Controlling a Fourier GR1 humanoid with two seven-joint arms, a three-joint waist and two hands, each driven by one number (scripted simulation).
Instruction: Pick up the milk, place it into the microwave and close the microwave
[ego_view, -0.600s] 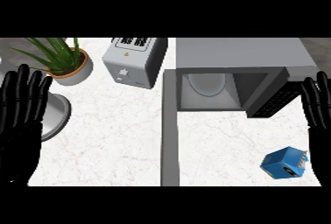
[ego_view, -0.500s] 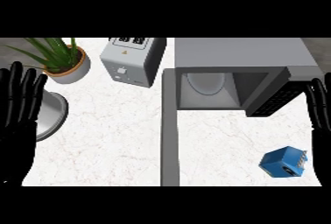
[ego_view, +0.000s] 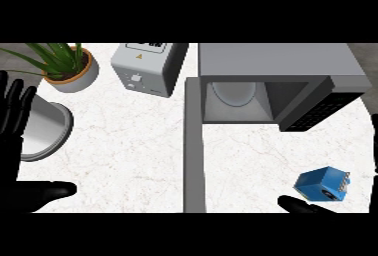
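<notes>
The milk (ego_view: 322, 184), a small blue carton, is lying tilted on the white counter (ego_view: 125, 150) near the lower right corner, in front of the microwave (ego_view: 277, 82) and apart from it. The microwave is standing open at the back right, its door (ego_view: 193, 150) swung out toward the viewer as a long grey strip, and a round plate is showing inside the cavity.

The left hand (ego_view: 16, 125) is resting at the left edge with its fingers straight and spread, pointing up, and its thumb is sticking out to the right near the bottom; it is holding nothing. Of the right hand (ego_view: 301, 205) only a dark part is showing at the right edge and the thumb at the lower edge, just below the milk and not clearly touching it; I cannot tell if its fingers are released or curled.

A toaster (ego_view: 148, 67) is standing left of the microwave, a plant (ego_view: 66, 67) in a pot is in the back left corner, and a grey cylinder with a wide base is standing partly behind the left hand.
</notes>
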